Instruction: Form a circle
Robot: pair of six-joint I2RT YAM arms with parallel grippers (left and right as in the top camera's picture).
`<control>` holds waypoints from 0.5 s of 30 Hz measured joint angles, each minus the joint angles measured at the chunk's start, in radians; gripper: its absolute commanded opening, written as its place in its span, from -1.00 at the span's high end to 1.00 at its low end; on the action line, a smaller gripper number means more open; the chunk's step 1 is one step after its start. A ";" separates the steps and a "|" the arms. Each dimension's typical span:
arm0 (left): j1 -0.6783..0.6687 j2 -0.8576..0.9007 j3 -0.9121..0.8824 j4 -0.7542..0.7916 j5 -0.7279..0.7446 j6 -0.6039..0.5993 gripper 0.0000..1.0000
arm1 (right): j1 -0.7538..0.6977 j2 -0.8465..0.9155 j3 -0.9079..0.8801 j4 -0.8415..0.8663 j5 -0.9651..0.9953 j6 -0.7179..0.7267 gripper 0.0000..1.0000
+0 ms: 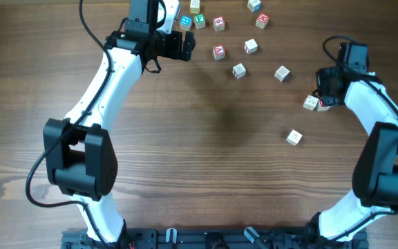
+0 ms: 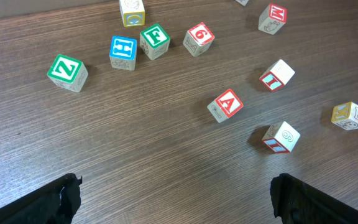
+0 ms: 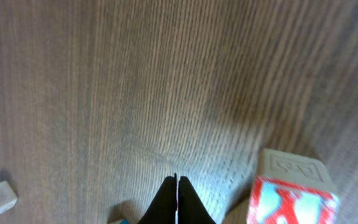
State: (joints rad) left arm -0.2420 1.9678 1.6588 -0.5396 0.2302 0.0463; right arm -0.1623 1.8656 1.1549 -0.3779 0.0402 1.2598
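**Cube count: thirteen from above**

The overhead camera gave me thirteen alphabet cubes (image 1: pixel 251 46) on the one table (image 1: pixel 206 159), and the thirteenth was half tucked under the right arm (image 1: pixel 375 111). The left wrist camera caught eleven, one of them chopped by the top edge. Five of those showed red characters, among them red 6 (image 2: pixel 199 37), red M (image 2: pixel 273 17), red I (image 2: pixel 276 75) and red A (image 2: pixel 226 104). Two were green, green Z (image 2: pixel 66 70) and green F (image 2: pixel 155 39), and one was blue H (image 2: pixel 123 51). Two had yellow on them. The right wrist camera showed two cubes I could make out. Two arms counting the left arm (image 1: pixel 106 90), and two claws: left claw (image 1: pixel 191 45), right claw (image 3: pixel 177 196).
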 measured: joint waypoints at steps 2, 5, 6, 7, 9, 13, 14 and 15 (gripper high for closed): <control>0.000 0.000 0.000 0.000 0.000 0.000 -1.00 | 0.000 0.039 0.000 0.005 -0.018 0.000 0.91; 0.000 0.000 0.000 0.000 0.000 0.000 -1.00 | 0.000 0.061 0.000 -0.010 -0.021 -0.003 0.92; 0.000 0.000 0.000 0.000 0.000 0.000 -1.00 | 0.000 0.062 0.000 -0.003 -0.021 -0.008 0.91; 0.000 0.000 0.000 0.000 0.000 0.000 -1.00 | 0.000 0.062 0.000 -0.002 -0.021 -0.009 0.91; 0.000 0.000 0.000 0.000 0.000 0.000 -1.00 | 0.000 0.062 0.000 0.002 -0.021 -0.012 0.91; 0.000 0.000 0.000 0.000 0.000 0.000 -1.00 | 0.000 0.062 0.000 0.002 -0.026 -0.019 0.91; 0.000 0.000 0.000 0.000 0.000 0.000 -1.00 | 0.000 0.062 0.000 0.001 -0.029 -0.027 0.91; 0.000 0.000 0.000 0.000 0.000 0.000 -1.00 | 0.000 0.062 0.000 0.001 -0.032 -0.031 0.91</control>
State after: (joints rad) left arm -0.2420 1.9678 1.6588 -0.5396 0.2302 0.0463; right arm -0.1623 1.9278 1.1549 -0.3771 0.0082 1.2293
